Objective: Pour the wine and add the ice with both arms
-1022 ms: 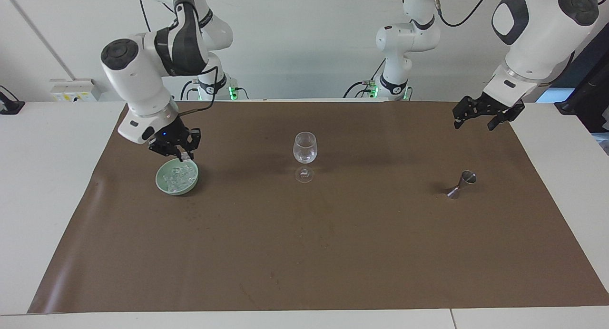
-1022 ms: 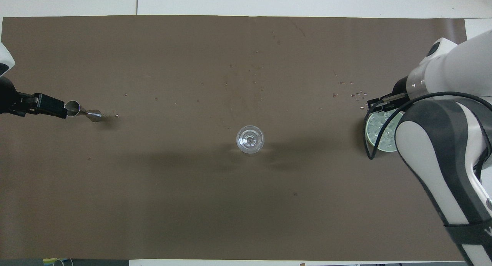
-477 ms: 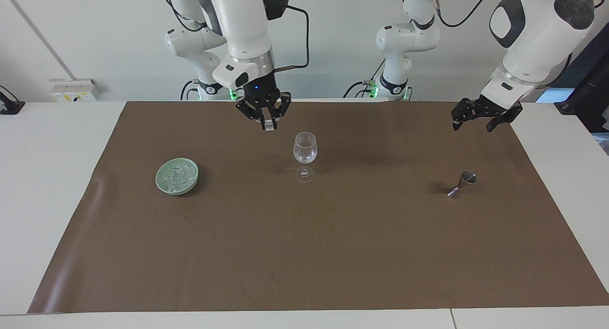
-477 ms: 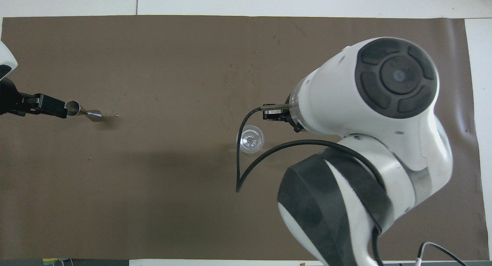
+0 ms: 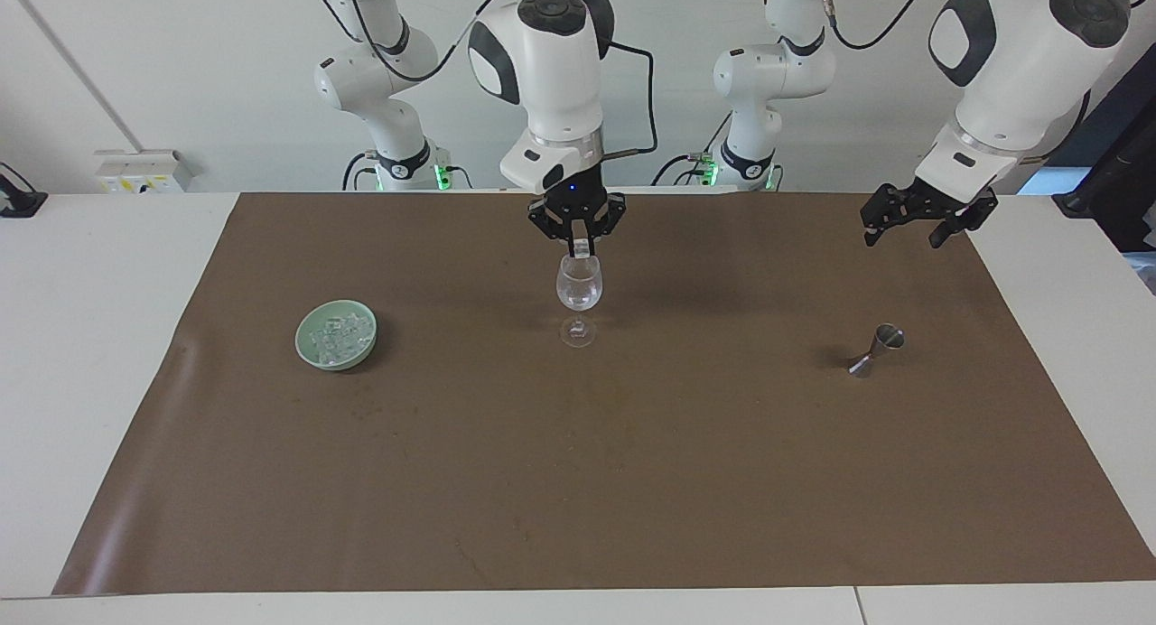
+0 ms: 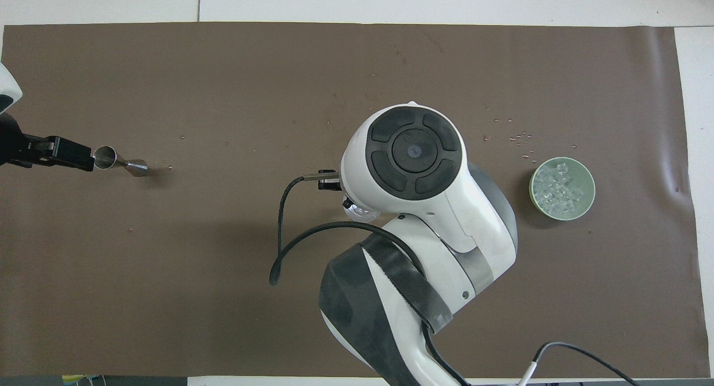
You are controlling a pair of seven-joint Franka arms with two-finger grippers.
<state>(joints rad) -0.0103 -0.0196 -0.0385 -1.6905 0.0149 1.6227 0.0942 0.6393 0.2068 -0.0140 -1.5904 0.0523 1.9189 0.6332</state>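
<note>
Facing view: right gripper hangs directly over the wine glass, fingers pinched shut on one ice cube just above the rim. Remaining ice sits in the green bowl toward the right arm's end of the bench. Left gripper waits, fingers spread wide and empty, above the jigger.

Overhead view: right arm's wrist covers the glass; only a sliver of rim shows.

Judgement: centre the cube over the glass, lower close to the rim, then release gently so nothing chips or splashes.
</note>
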